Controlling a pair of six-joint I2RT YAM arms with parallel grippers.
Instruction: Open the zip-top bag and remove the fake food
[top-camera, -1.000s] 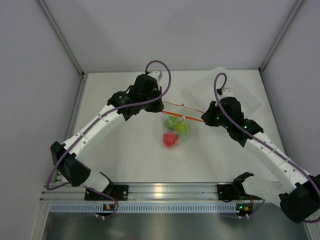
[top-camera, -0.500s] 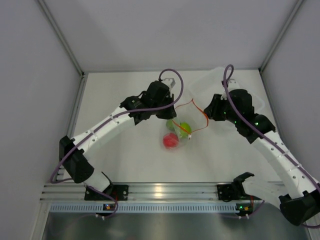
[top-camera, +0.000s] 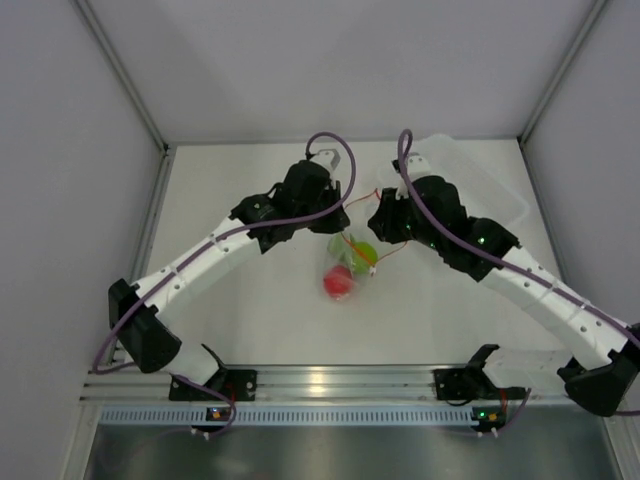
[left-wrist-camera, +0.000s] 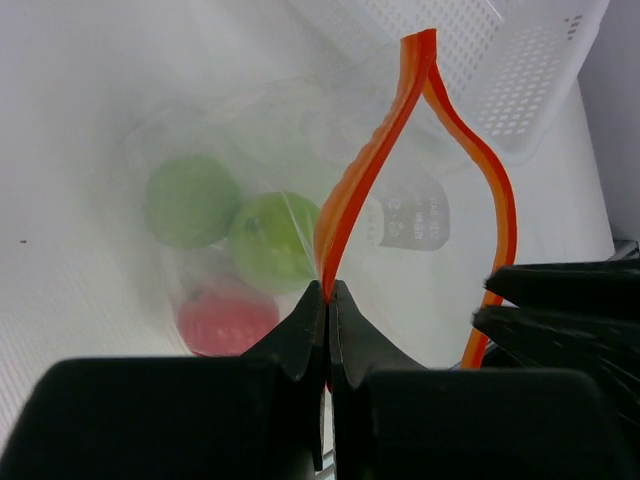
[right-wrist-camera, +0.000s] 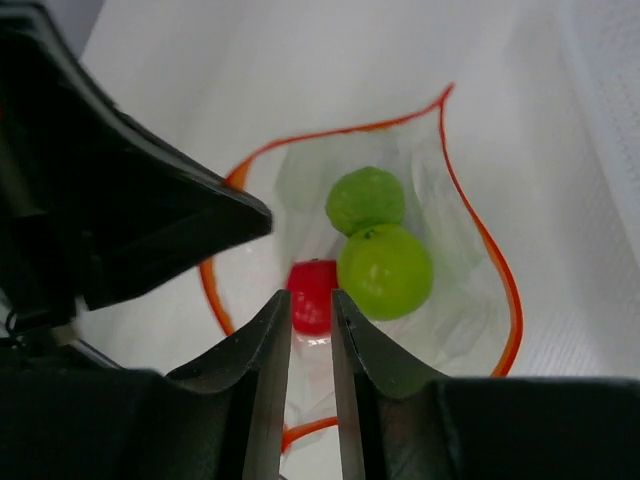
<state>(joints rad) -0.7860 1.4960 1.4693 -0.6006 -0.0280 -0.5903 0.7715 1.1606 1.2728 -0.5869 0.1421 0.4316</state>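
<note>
The zip-top bag (top-camera: 352, 262) hangs with its red-orange zip strip (left-wrist-camera: 375, 170) parted into a loop. My left gripper (top-camera: 340, 222) is shut on one side of the strip, as the left wrist view (left-wrist-camera: 328, 290) shows. Inside the bag lie two green balls (right-wrist-camera: 385, 270) (right-wrist-camera: 366, 198) and a red ball (right-wrist-camera: 312, 295). My right gripper (top-camera: 380, 228) is over the bag's mouth and points down at the red ball. Its jaws (right-wrist-camera: 311, 300) stand a narrow gap apart, and the strip's near side crosses low behind that gap.
The clear rigid tub (top-camera: 480, 180) stands at the back right, just behind my right arm, and also shows in the left wrist view (left-wrist-camera: 520, 70). White walls close in the table at the left, back and right.
The strip was stretched taut between both grippers, then slackened into an open loop. My right gripper has swung left to over the bag's mouth. My left gripper has shifted slightly right.
</note>
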